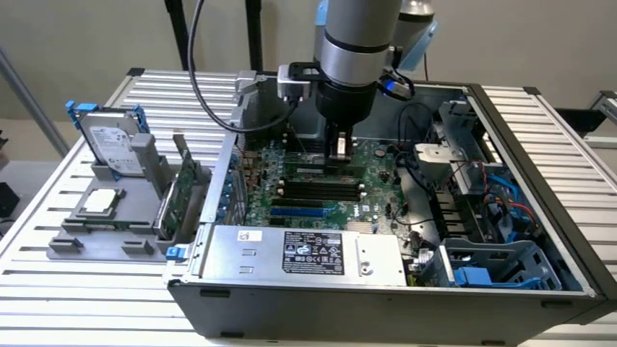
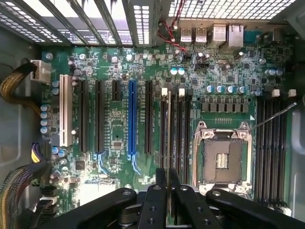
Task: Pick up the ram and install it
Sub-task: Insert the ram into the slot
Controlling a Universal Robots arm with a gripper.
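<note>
exterior: we look down from high, some way off, into the open computer case (image 1: 386,303) | wrist: close, straight down | shared: motherboard (image 1: 318,188) (image 2: 119,95) (memory slots)

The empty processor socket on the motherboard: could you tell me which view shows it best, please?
The wrist view: the processor socket faces the camera squarely, its metal frame open and unobstructed. In the exterior view it cannot be made out on the motherboard beside the arm.

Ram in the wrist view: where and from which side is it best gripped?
By its upper long edge, from straight above, fingers on the two flat faces. The ram hangs edge-on in the gripper, in line with the black memory slots, so that hold likely leaves its lower edge free to seat.
</note>
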